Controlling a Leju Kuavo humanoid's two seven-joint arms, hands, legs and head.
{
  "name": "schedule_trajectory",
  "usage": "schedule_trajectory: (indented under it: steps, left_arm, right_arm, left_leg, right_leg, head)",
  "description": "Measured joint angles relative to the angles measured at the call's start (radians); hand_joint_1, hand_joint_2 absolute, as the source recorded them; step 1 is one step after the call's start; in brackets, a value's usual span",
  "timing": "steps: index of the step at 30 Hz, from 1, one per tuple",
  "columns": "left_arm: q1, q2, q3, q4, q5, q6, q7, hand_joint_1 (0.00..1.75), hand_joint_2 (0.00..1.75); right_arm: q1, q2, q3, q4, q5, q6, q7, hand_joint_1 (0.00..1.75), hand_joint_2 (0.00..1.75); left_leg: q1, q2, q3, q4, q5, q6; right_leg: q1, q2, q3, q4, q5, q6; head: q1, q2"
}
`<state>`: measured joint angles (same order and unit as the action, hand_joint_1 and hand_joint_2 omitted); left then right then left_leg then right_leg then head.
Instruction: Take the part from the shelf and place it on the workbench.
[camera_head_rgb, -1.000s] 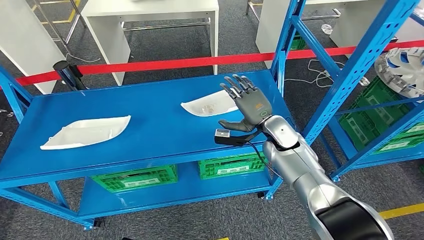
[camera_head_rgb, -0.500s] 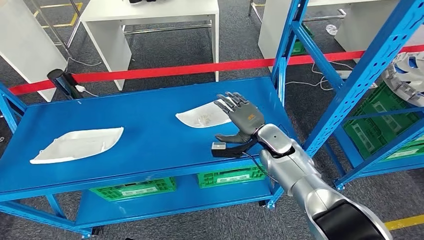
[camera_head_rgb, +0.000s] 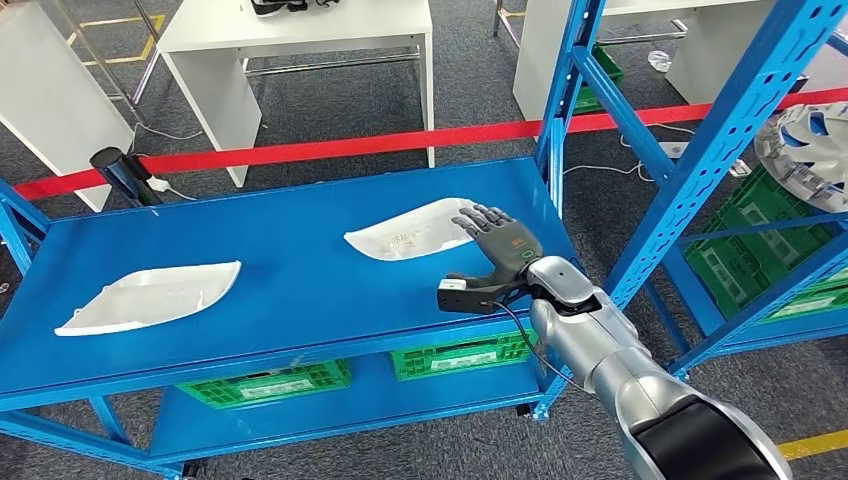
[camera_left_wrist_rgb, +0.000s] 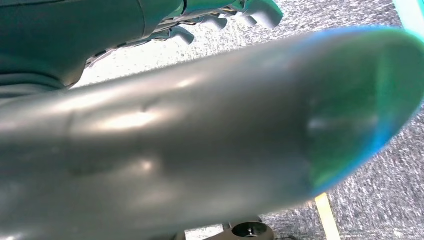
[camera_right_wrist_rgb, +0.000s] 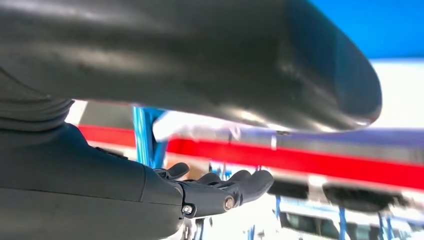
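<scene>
1. Lower and flatter than a second ago, the right hand (camera_head_rgb: 497, 245) now hovers just over the blue workbench (camera_head_rgb: 300, 270), its fingertips (camera_head_rgb: 470, 217) at the near edge of the white part (camera_head_rgb: 410, 230).
2. Since then the whole scene has also slid a little in the head view, which is the camera shifting; both white pieces lie as they did on the benchtop.
3. That hand is released: fingers spread and stretched forward, thumb out to the side, nothing in its grasp. Whether the fingertips actually touch the part cannot be told.
4. The part lies flat on the benchtop directly ahead of the fingers, toward the far side of the bench.
5. A second white part (camera_head_rgb: 150, 297) rests well away to the hand's left on the same surface.
6. Green crates (camera_head_rgb: 455, 352) sit on the bench's lower level beneath the hand.
7. A blue shelf upright (camera_head_rgb: 700, 160) rises just to the hand's right, and a red barrier tape (camera_head_rgb: 330, 147) runs beyond the bench.
8. The left hand (camera_left_wrist_rgb: 225, 15) shows above grey floor, fingers stretched out; whether it holds anything cannot be told.
</scene>
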<state>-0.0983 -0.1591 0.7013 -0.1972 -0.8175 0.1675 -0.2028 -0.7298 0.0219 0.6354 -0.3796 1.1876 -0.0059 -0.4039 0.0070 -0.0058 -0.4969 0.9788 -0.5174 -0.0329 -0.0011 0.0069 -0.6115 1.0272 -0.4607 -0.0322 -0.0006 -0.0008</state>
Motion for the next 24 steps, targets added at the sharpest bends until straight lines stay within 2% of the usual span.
schedule_trajectory:
  steps: [8, 12, 24]
  left_arm:
    - [0.006, -0.003, 0.009, 0.000, 0.001, 0.000, 0.003, 0.00, 0.00]
    - [0.006, -0.005, 0.017, 0.000, 0.005, 0.000, -0.009, 0.00, 0.00]
    - [0.008, -0.007, 0.025, 0.000, 0.011, 0.000, -0.024, 0.00, 0.00]
  right_arm:
    - [0.000, -0.028, -0.005, 0.031, -0.031, 0.040, 0.002, 0.00, 0.00]
    - [0.000, -0.035, -0.006, 0.039, -0.031, 0.045, 0.020, 0.00, 1.75]
    - [0.003, -0.047, -0.006, 0.053, -0.026, 0.040, 0.035, 0.00, 1.75]
  left_leg:
    - [-0.001, 0.000, 0.002, 0.000, 0.000, 0.000]
    - [-0.001, 0.000, 0.002, 0.000, 0.000, 0.000]
    - [-0.001, 0.000, 0.002, 0.000, -0.001, 0.002]
  right_leg:
    - [-0.001, 0.000, 0.005, -0.006, 0.002, 0.003]
    - [-0.001, 0.000, 0.006, -0.008, 0.003, 0.004]
    - [-0.001, 0.000, 0.006, -0.009, 0.003, 0.004]
  head:
    - [0.000, 0.000]
    - [0.000, 0.000]
    - [0.000, 0.000]
